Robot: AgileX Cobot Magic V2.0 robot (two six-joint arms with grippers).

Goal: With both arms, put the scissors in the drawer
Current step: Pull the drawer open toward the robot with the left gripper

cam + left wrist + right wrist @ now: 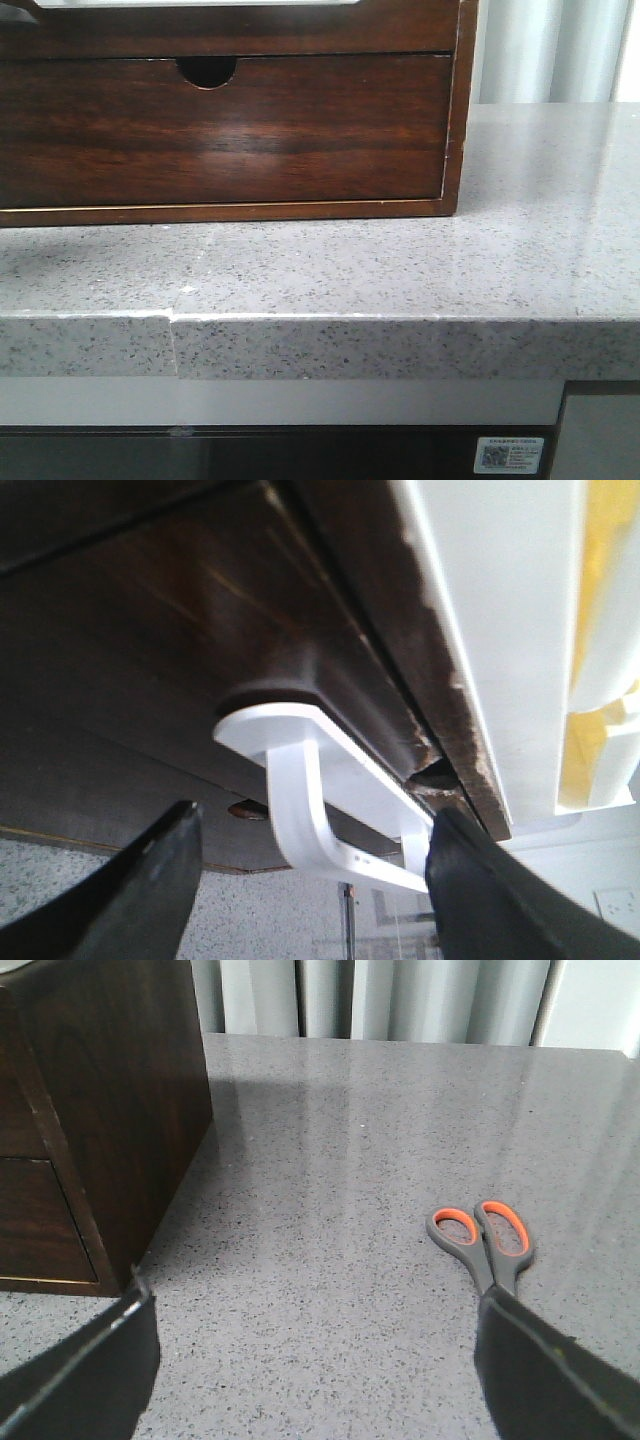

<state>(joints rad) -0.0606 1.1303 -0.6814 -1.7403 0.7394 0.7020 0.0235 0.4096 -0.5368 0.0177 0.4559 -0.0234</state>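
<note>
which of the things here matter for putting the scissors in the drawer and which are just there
Part of the job:
- scissors, grey with orange-lined handles, closed, flat on the countertop
- drawer, upper dark wood front with the white handle
- left gripper, open at the handle
- right gripper, open, above the counter

Just there:
- lower drawer with the half-round notch
- countertop
- curtain

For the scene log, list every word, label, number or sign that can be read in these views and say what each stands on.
No text here can be read.
White sticker on the dark panel below the countertop: a QR code with tiny print beside it, too small and blurred to read.
White drawer handle: a couple of faint dots, not legible as characters.
Wooden cabinet and scissors: no markings visible.
</note>
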